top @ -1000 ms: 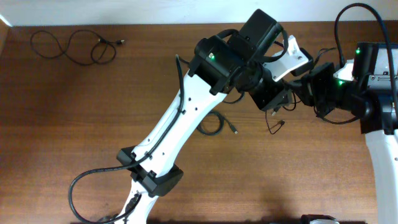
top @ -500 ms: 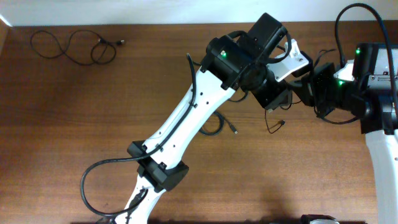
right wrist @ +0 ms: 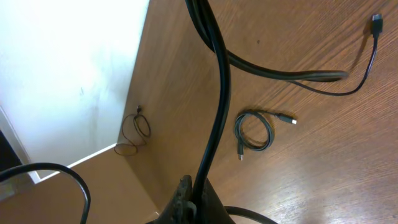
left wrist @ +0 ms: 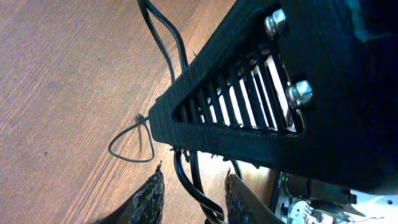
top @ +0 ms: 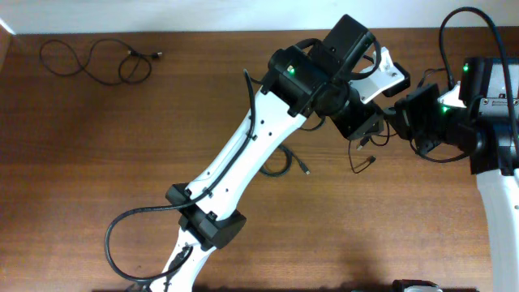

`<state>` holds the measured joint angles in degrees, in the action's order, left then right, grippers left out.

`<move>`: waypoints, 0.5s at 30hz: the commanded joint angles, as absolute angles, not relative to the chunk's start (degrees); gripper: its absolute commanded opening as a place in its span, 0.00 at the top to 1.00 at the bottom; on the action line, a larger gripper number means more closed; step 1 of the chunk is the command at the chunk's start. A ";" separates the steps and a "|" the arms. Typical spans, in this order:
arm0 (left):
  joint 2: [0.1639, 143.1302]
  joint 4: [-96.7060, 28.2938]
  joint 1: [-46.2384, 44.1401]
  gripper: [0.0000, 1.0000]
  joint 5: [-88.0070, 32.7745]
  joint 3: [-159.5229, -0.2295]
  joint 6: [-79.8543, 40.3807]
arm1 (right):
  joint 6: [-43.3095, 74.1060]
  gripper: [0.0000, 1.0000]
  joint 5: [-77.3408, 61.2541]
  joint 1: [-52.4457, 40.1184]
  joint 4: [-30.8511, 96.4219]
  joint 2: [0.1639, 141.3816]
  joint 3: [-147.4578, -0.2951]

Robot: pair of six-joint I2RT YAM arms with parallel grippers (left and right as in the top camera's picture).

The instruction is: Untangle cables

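Observation:
A thin black cable (right wrist: 214,106) runs up from my right gripper (right wrist: 189,186), which is shut on it. Its free end (top: 359,162) dangles to the table between the two arms and ends in a small plug (top: 370,160). My left gripper (left wrist: 194,177) is open, and two strands of that cable (left wrist: 189,183) pass loosely between its fingers (left wrist: 151,198). From overhead, the left gripper (top: 365,136) and right gripper (top: 392,115) nearly meet at the back right. A second cable lies coiled (top: 277,165) under the left arm. A third cable (top: 97,61) is spread in loops at the far left corner.
The right gripper's black body (left wrist: 261,93) fills much of the left wrist view, very close to my left fingers. The left arm (top: 243,170) crosses the table (top: 97,178) diagonally. A thick arm cable (top: 122,235) loops near the front edge. A white wall borders the far side.
The left arm has swung slightly right and toward the back, then held still. Its jaws have widened a little around the cable. The right gripper stays shut on the cable.

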<state>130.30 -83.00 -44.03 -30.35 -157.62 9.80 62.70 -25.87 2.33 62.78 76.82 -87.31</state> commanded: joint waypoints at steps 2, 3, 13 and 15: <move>130.17 -81.76 -44.10 0.70 -29.65 -158.47 9.74 | 61.78 0.96 -24.73 1.83 62.85 76.66 -87.44; 130.17 -81.47 -44.10 0.70 -29.45 -158.47 9.74 | 61.78 0.96 -24.73 1.83 62.85 76.66 -87.44; 130.17 -81.49 -44.10 0.90 -27.00 -158.47 9.74 | 61.76 0.96 -24.73 1.83 62.85 76.66 -87.44; 130.17 -81.45 -44.10 0.90 -26.94 -158.47 9.74 | 61.76 0.96 -24.67 1.83 62.87 76.66 -87.44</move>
